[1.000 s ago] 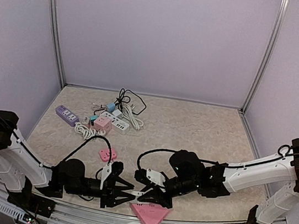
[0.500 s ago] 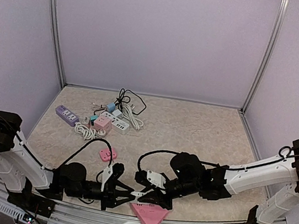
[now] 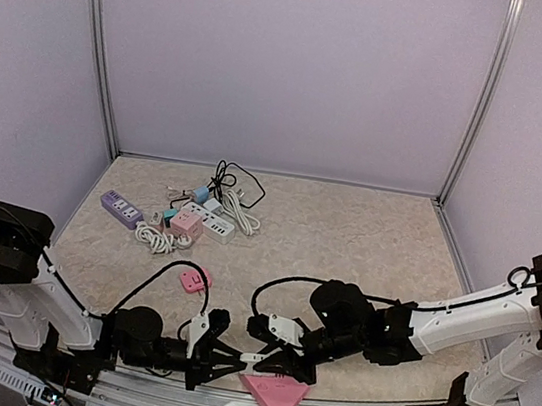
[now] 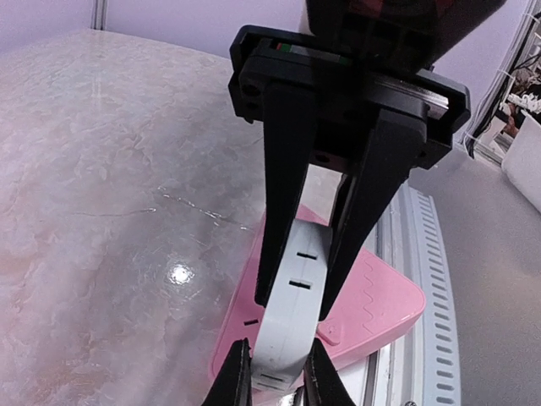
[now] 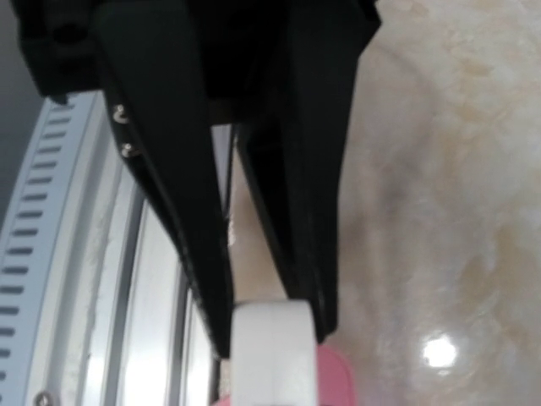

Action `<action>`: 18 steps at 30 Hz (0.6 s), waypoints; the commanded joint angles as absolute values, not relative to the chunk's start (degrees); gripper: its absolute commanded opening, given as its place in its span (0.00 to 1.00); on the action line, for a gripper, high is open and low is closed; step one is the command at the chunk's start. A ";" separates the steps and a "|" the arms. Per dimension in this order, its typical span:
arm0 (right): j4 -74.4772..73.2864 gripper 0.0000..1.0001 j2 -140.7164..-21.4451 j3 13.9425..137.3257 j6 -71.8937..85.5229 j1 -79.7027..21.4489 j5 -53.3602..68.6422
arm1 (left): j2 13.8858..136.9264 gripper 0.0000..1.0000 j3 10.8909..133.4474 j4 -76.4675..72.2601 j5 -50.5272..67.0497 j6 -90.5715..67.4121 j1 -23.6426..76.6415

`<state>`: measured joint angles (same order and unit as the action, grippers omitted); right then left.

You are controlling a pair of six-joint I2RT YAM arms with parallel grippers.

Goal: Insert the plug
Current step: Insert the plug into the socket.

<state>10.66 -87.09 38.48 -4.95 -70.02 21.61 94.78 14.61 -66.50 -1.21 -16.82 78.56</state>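
Pink and 3-cornered, the socket block (image 3: 274,397) lies at the near edge of the marbled counter (image 3: 366,247), between the 2 arms. Both arms reach low toward the middle, and the left fingers (image 3: 220,363) and right fingers (image 3: 274,360) meet tip to tip just above the block's far corner. A small white plug (image 3: 251,358) shows between them. Well apart at the back left sits a heap of power strips and cords (image 3: 194,214), and a small pink piece (image 3: 196,279) lies alone nearer the left arm.

From the left wrist, the left fingers (image 4: 235,381) are drawn in on the near end of the plug (image 4: 287,330), 1 tip on each side. The right fingers (image 4: 283,169) come down from above and clamp the same plug further along. Its pale face carries short dark slots. The plug hangs tilted over the block (image 4: 372,296), which lies beside the slotted rail (image 4: 418,254); whether plug and block touch cannot be told.

From the right wrist, the left fingers (image 5: 169,169) run down the frame, nearly closed, pinching the plug (image 5: 270,355) at their tips. A sliver of the block (image 5: 331,372) shows under it, with the rail (image 5: 51,211) to the left and the counter (image 5: 456,169) to the right.
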 commanded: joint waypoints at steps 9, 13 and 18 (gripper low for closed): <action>7.32 0.00 -89.58 32.25 -6.50 -72.22 15.93 | 100.11 0.00 17.58 -66.75 -1.23 -11.62 80.56; 10.69 0.00 -92.71 29.67 -4.73 -73.64 14.28 | 102.12 0.00 19.01 -64.61 -0.86 -9.05 80.96; 10.00 0.00 -95.66 30.49 -4.98 -76.07 11.27 | 104.07 0.00 19.09 -65.09 -0.35 -7.69 81.61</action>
<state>18.90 -87.53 32.86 -4.56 -72.12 17.52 100.12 15.90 -70.76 -2.61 -8.36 79.99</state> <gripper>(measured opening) 0.131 0.159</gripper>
